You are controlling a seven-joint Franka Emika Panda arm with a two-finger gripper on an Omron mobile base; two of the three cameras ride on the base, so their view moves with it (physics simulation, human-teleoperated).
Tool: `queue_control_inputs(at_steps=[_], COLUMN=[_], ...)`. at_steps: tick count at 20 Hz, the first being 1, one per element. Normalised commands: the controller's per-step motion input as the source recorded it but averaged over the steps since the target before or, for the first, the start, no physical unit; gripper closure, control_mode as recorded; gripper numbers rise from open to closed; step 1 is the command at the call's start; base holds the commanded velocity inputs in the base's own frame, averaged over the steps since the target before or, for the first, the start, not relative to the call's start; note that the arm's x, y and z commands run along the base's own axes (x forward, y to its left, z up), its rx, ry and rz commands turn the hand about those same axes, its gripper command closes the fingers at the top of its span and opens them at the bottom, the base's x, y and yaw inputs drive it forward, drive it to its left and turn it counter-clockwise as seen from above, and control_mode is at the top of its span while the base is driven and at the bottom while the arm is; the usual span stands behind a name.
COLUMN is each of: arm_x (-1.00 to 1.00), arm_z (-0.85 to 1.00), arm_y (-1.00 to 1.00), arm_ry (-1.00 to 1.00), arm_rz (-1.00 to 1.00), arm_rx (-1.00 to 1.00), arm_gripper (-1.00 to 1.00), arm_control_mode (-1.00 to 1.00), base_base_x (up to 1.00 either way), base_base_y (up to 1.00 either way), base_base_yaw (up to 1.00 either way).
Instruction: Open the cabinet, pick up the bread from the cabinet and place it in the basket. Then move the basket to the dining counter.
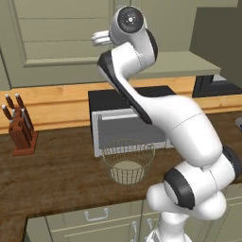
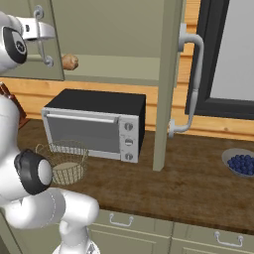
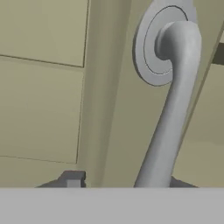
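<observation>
- While the end effector (image 2: 39, 31) sits at the left cabinet door's handle (image 3: 173, 109), door opening is judged in progress; its grip state cannot be told.
- The bread (image 2: 70, 61) lies on the cabinet (image 2: 119, 34) shelf; the basket (image 1: 127, 160) stands on the counter (image 1: 52, 175).
- Next move calls for swinging the left door clear.

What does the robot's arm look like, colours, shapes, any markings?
The arm has glossy white rounded links with black bands at the joints. Its top joint ends in a dark round cap with a grey ring. The gripper's fingertips are small and dark grey. No cables or markings show.
</observation>
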Motion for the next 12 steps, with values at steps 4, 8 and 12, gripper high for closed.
queue_control_inputs(at_steps=[4, 8, 12], arm_x=[0.13, -0.47, -1.00], arm_z=[0.00, 0.02, 0.14], arm_y=[0.01, 0.08, 0.03], arm_ry=[-0.06, -0.03, 0.00], arm_rz=[0.00, 0.00, 0.00], arm_rx=[0.00, 0.00, 0.00], arm_gripper=[1.00, 1.00, 1.00], arm_control_mode=[-1.00, -1.00, -1.00], base_base_x=[0.00, 0.00, 0.00], base_base_y=[0.00, 0.00, 0.00], base_base_yaw=[0.00, 0.00, 0.00])
